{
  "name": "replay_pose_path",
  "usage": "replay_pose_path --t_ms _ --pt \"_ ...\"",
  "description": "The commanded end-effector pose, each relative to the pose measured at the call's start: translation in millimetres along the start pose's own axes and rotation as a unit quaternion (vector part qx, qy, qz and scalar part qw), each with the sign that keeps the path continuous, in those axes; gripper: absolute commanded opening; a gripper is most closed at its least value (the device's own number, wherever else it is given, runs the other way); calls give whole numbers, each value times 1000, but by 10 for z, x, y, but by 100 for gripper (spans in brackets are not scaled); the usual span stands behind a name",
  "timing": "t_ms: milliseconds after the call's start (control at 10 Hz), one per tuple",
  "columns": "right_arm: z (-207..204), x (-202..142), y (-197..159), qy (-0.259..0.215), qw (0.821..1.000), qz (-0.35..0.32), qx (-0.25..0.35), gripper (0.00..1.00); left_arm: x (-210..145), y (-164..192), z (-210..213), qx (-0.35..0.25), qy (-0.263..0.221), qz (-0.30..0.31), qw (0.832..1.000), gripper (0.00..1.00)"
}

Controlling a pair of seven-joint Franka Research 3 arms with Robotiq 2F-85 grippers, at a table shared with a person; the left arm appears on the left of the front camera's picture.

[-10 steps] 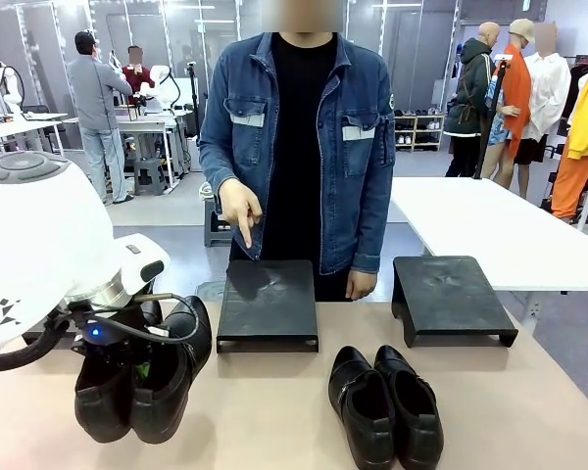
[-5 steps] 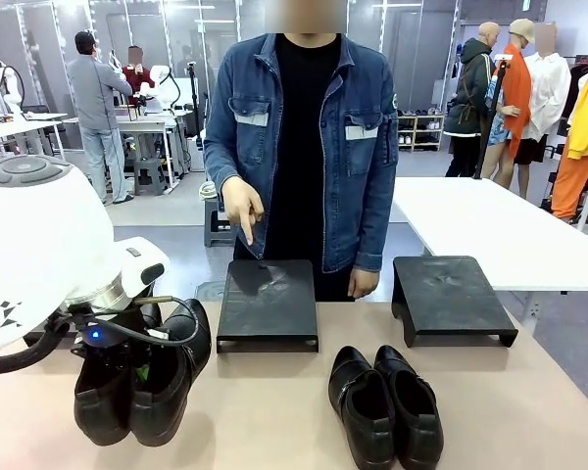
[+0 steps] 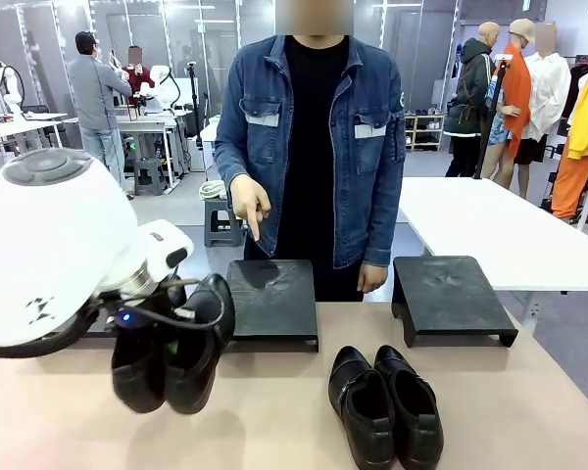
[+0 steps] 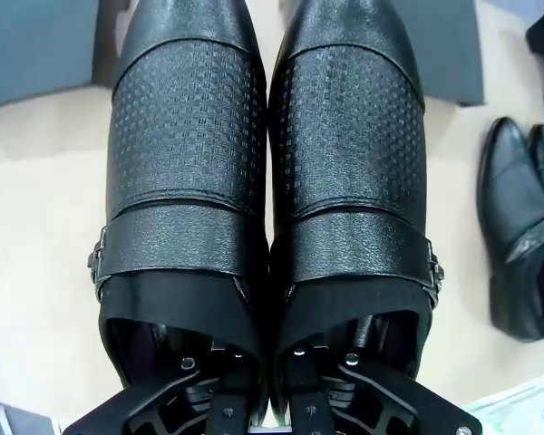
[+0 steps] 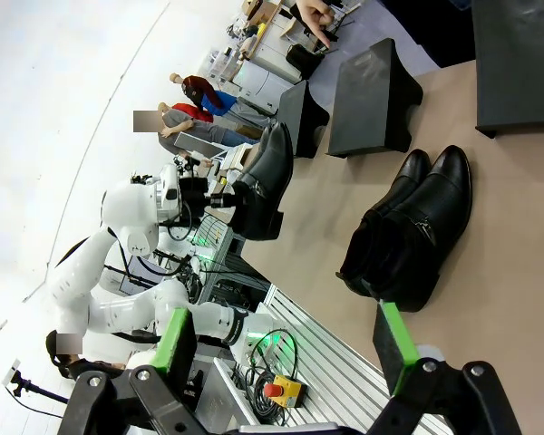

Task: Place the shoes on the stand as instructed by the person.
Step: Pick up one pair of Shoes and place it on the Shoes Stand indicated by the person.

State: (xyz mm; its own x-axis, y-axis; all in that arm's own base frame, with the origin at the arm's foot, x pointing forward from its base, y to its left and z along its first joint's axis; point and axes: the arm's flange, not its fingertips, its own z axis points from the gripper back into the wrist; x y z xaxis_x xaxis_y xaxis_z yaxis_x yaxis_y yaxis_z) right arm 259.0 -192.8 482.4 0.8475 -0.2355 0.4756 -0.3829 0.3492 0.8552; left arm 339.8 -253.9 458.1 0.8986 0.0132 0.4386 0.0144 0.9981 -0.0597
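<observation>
The left hand [image 4: 274,376] has carried the buckled pair [image 3: 172,354] up and to the right, and it now hangs just beside the middle stand [image 3: 271,299].
On the tan table [image 3: 274,436] stand three black stands, the other ones [image 3: 451,294] at the left and right, with the second pair [image 3: 387,406] in front; a busy workshop lies behind. The left hand's fingers reach into both shoes, pinching their inner walls together. The right hand [image 5: 286,335] gapes wide, holding nothing. The person [image 3: 314,127] points a finger [image 3: 253,227] down at the middle stand.
</observation>
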Motion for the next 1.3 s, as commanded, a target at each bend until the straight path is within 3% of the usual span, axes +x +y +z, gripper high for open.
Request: replay_pose_path --t_ms 0,300,700,1200 --pt "6 7 5 -2 1000 10 4 100 378 -269 -63 -2 -35 13 999 8" --pt "6 7 5 -2 1000 10 4 100 862 -581 -196 -15 -51 32 998 8" --pt "6 7 5 -2 1000 10 4 100 1301 -897 -430 19 -94 28 995 8" --pt "6 7 5 -2 1000 10 4 100 1632 -1148 -744 16 -105 35 994 8"
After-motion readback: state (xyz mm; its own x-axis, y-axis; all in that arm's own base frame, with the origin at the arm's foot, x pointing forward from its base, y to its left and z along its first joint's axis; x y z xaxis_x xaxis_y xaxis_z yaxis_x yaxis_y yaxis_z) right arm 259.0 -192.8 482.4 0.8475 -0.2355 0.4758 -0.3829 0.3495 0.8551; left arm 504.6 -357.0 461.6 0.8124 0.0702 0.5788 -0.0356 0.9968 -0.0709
